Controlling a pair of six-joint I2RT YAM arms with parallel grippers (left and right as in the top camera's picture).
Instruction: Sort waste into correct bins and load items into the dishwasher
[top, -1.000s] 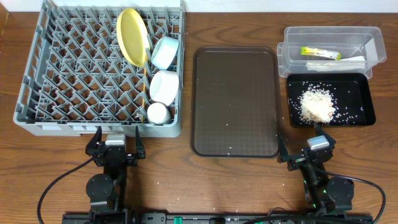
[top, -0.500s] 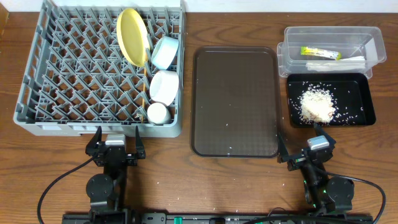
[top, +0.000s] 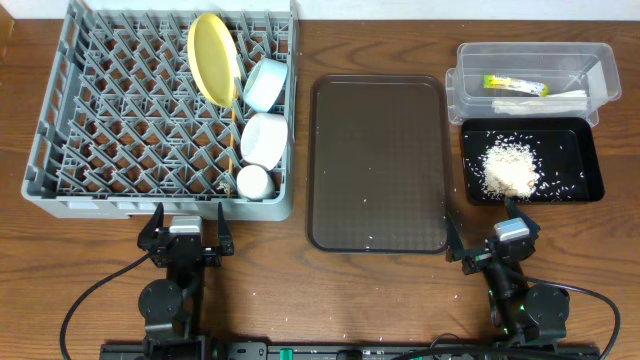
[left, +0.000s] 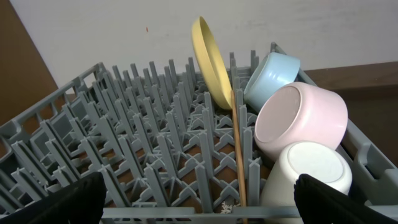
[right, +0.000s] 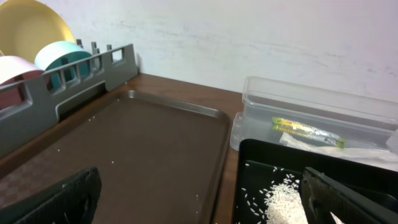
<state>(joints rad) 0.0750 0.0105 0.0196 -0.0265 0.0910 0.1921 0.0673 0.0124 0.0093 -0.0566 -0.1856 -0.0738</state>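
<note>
The left end effector (top: 186, 222) and the right end effector (top: 482, 224) both stand spread wide, released and touching nothing, at the near edge of the surface (top: 330, 290). The yellow plate (top: 213, 58), light-blue bowl (top: 265, 84), white bowl (top: 264, 137), white cup (top: 253, 181) and chopsticks (top: 235, 125) sit in the grey dish rack (top: 60, 120). Rice (top: 510, 168) lies piled in the black tray (top: 592, 160). The yellow-green packet (top: 515, 85) and paper wrapper (top: 552, 100) lie in the clear tub (top: 470, 55).
</note>
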